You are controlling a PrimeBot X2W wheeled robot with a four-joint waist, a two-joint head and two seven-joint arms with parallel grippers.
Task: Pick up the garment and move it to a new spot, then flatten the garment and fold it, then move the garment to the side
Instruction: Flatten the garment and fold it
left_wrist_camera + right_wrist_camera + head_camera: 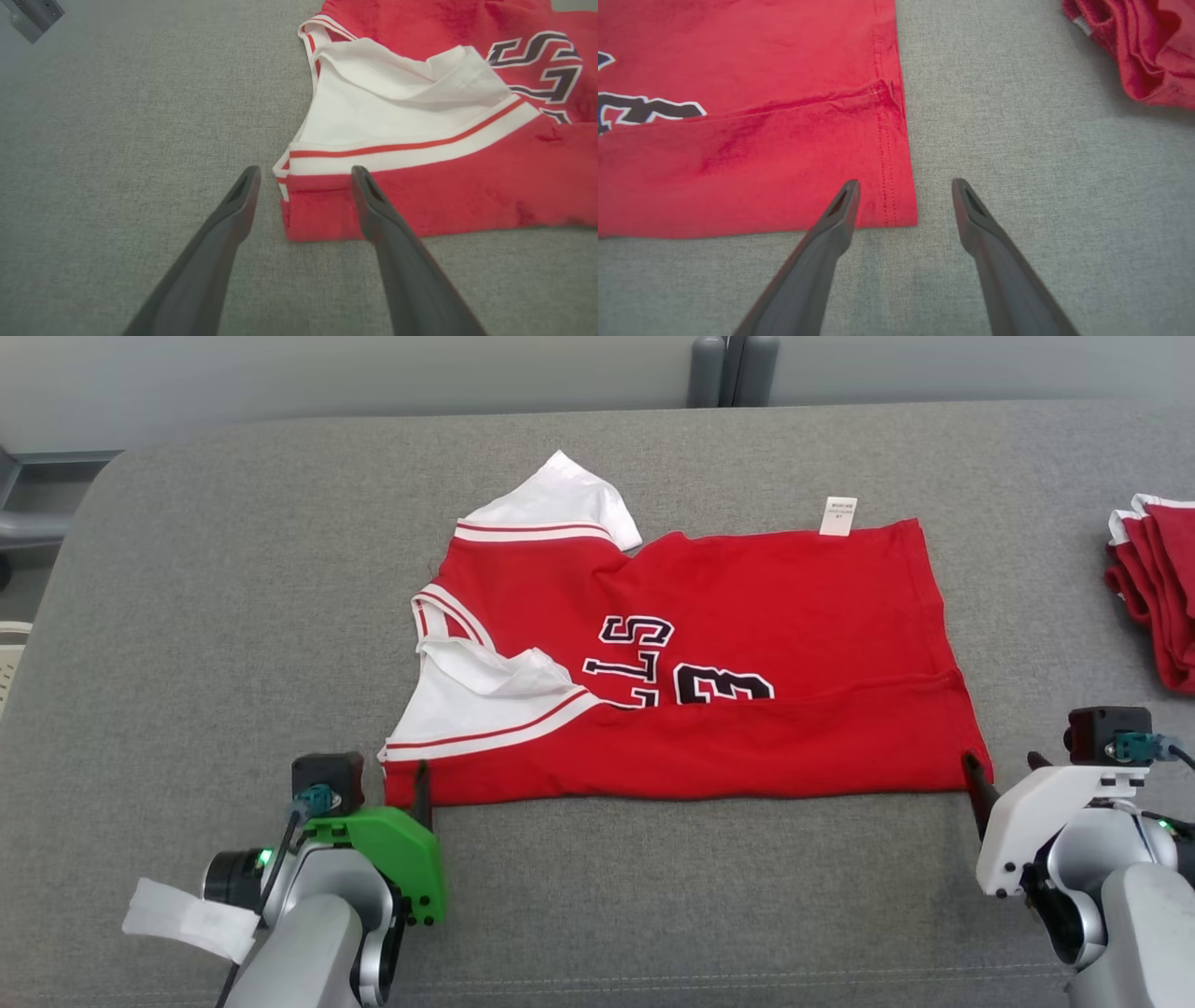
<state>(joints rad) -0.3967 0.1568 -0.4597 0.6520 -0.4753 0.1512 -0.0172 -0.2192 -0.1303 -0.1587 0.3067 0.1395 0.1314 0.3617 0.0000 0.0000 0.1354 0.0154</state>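
The red basketball jersey with white sleeves (747,616) lies on the grey fabric table (233,616), its long axis crosswise to the robot. The left claw (304,173) and right claw (906,184), both spread wide, each straddle one near corner.

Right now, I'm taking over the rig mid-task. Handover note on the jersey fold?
Left gripper: open, astride the near-left corner of the red jersey with white sleeves and black numerals.
Right gripper: open, astride its near-right corner.
Jersey lies spread on the grey fabric surface; near edge already folded over the numerals.
Left to do: further folds, then move it aside.
Crumpled red cloth pile sits at far right.
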